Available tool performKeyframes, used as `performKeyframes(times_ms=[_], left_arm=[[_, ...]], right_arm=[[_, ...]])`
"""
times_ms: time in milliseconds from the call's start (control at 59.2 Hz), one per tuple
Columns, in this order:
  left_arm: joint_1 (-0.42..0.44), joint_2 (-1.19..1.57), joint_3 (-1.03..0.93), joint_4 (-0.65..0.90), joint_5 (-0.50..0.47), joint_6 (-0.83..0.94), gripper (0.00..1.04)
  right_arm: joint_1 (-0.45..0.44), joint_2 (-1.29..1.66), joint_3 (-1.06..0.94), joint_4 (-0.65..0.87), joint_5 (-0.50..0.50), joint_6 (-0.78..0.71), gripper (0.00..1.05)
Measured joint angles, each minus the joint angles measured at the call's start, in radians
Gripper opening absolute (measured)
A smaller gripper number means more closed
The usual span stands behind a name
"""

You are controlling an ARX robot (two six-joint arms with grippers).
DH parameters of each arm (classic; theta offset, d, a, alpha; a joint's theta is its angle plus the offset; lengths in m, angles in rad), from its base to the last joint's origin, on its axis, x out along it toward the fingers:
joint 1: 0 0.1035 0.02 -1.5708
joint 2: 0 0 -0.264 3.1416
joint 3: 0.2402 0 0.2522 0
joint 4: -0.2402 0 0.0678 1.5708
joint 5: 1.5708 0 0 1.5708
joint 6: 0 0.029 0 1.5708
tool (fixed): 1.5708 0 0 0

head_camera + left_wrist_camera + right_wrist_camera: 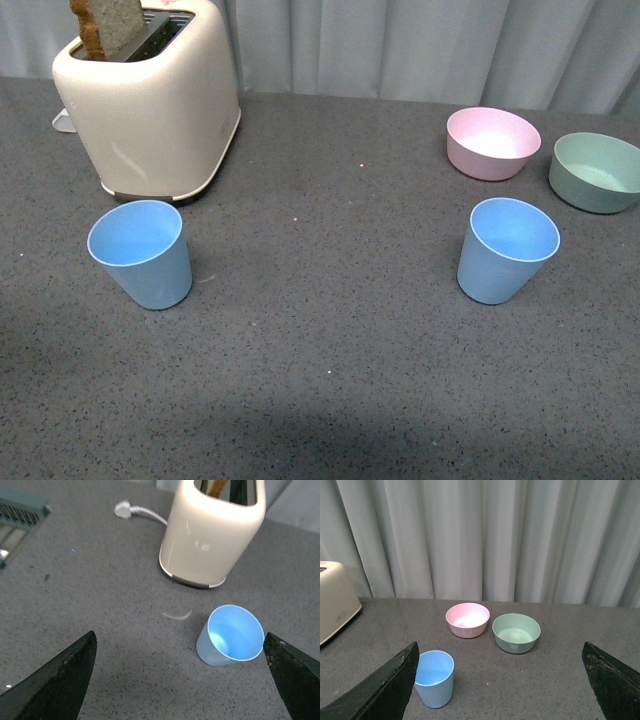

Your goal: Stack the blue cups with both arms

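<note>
Two light blue cups stand upright on the grey table. One cup (141, 254) is at the left, in front of the toaster; the other cup (506, 249) is at the right, in front of the bowls. Neither arm shows in the front view. In the left wrist view my left gripper (182, 680) is open and empty, and the left cup (231, 635) lies ahead between its fingertips, nearer one of them. In the right wrist view my right gripper (502, 680) is open and empty, with the right cup (434, 678) close beside one fingertip (390, 690).
A cream toaster (152, 95) with toast in it stands at the back left; it also shows in the left wrist view (215, 532), with its white plug (124, 509). A pink bowl (492, 142) and a green bowl (598, 171) sit at the back right. Grey curtain behind.
</note>
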Motion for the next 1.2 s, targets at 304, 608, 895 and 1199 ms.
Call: performKeyframes(times_ms=[304,608,895,1199], left_arm=[[-0.052,0.581,0.308,-0.070,0.092,-0.071,0.98],[-0.065,0.766,0.420,-0.132,0.107,-0.077,0.98],[-0.079,0.889,0.520,-0.189,0.108,-0.103,0.96],[-0.100,0.941,0.583,-0.240,0.102,-0.131,0.50]], right_arm=[[0.000,0.000,0.000,0.000,0.000,0.000,0.95],[0.000,0.000,0.000,0.000,0.000,0.000,0.95],[0.000,0.000,0.000,0.000,0.000,0.000,0.95],[0.000,0.000,0.000,0.000,0.000,0.000,0.95]])
